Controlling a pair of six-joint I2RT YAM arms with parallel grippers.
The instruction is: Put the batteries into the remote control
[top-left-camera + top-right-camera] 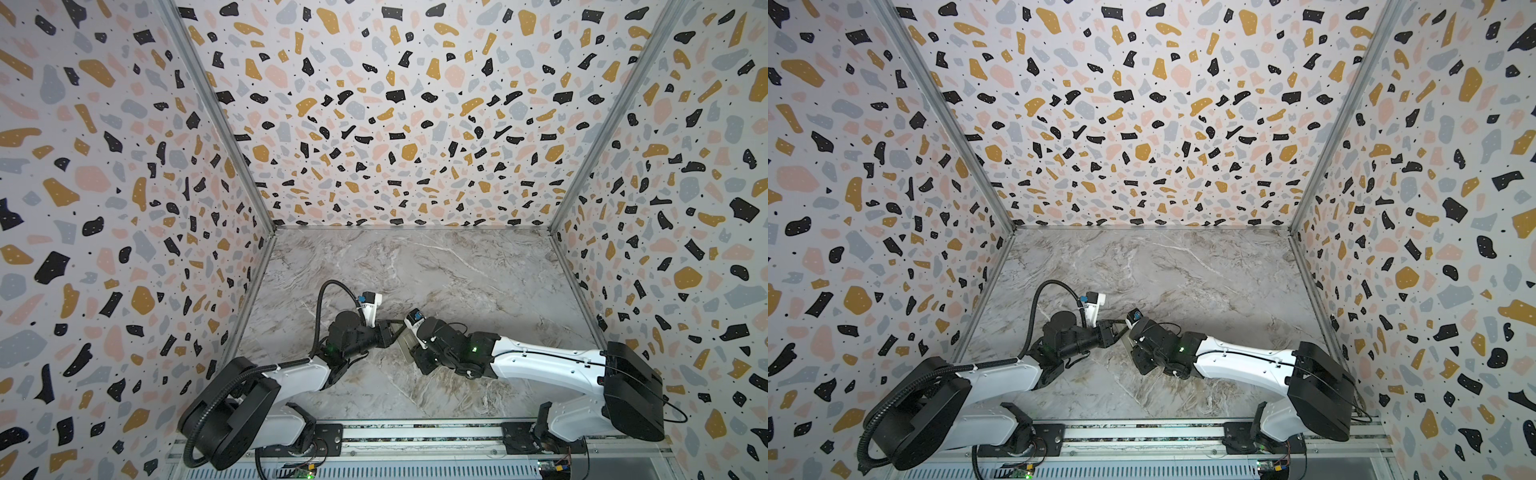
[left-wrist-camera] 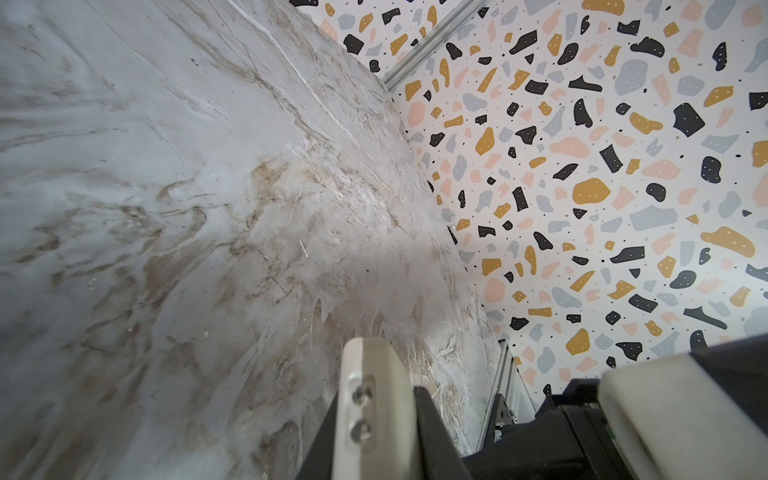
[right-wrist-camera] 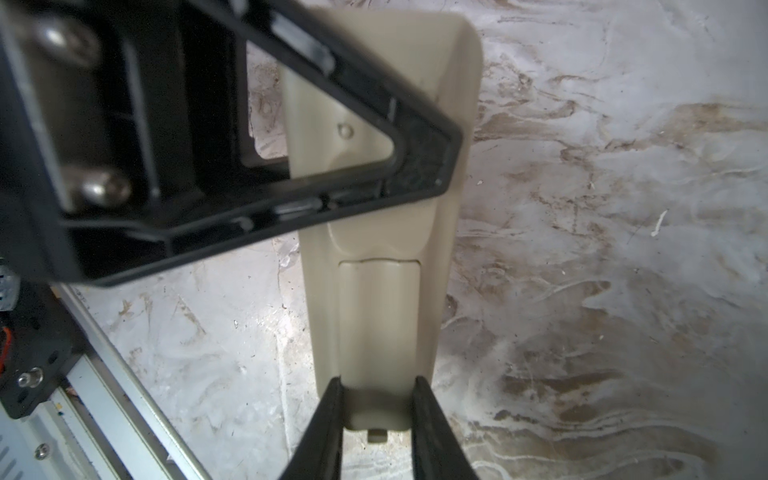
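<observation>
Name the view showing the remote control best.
Right wrist: the remote control fills the centre, its end in the right gripper. Both top views show only a pale sliver; left wrist shows nothing clear of it.

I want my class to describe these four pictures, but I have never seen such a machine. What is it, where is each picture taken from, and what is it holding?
Two robot arms stand at a marble table, each ending in a two-fingered gripper. Two pictures look down from above; the other two come from cameras on the arms' wrists. The right gripper pinches a pale remote control, plain back showing. The shut left gripper reaches across it. No batteries show.
</observation>
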